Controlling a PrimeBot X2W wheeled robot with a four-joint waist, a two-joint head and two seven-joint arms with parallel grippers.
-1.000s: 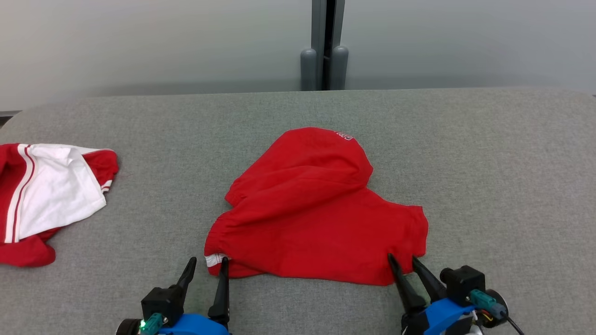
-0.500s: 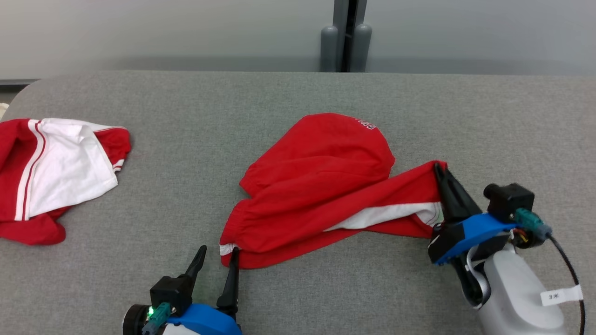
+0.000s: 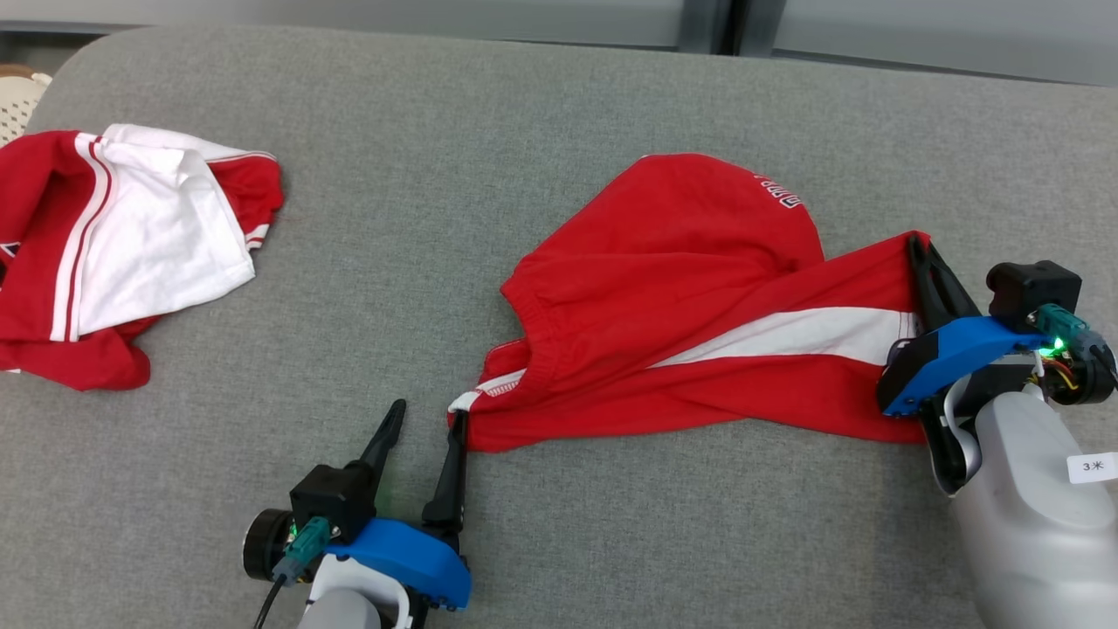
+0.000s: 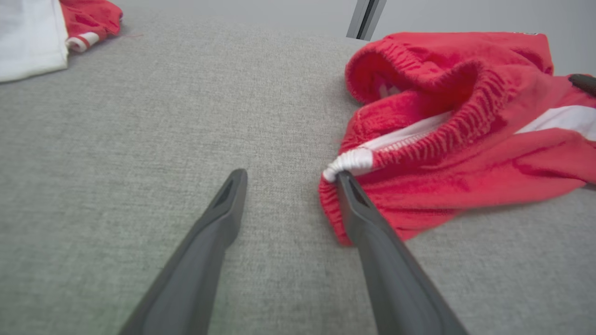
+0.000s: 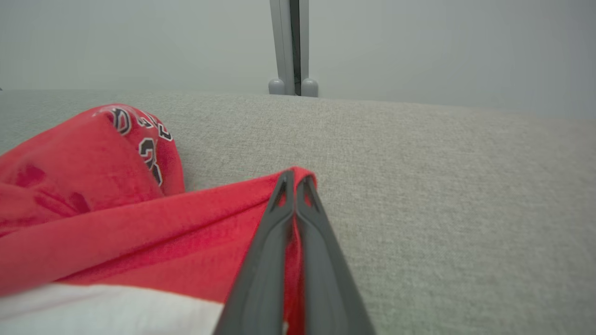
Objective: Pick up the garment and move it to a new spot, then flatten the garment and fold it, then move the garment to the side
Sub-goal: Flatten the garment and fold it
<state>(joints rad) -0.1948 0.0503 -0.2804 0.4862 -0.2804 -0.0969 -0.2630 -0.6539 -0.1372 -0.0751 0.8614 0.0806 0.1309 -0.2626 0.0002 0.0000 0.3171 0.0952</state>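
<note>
Garment: red shorts [image 3: 681,288] with a white side stripe [image 3: 803,336], lying crumpled on the grey table [image 3: 437,131], between its middle and its right edge.
Right gripper: the right gripper [image 3: 914,240] has its jaws pressed fully together on the right end of the garment. The red cloth is pinched between the two fingers, and from there it runs in a stretched line toward the waistband.
Left gripper: the left gripper [image 3: 428,412] stands wide apart and holds nothing. It sits low, close to the near edge of the table. The finger nearer to the garment touches the white end of the elastic waistband [image 4: 351,160].
Why held so: I think each arm is meant to take one end, so that the garment can be lifted spread out and not in a bundle.
Step in hand: the pick-up, half prepared in my judgement, since one end is gripped and the other is not yet.
Next move calls for: the open jaws should go around the waistband corner, not beside it.
Second garment: a red and white piece [image 3: 131,253] at the left edge of the table, well apart from both arms.
Risk: a pull from the right alone may drag the waistband away from the open jaws.
</note>
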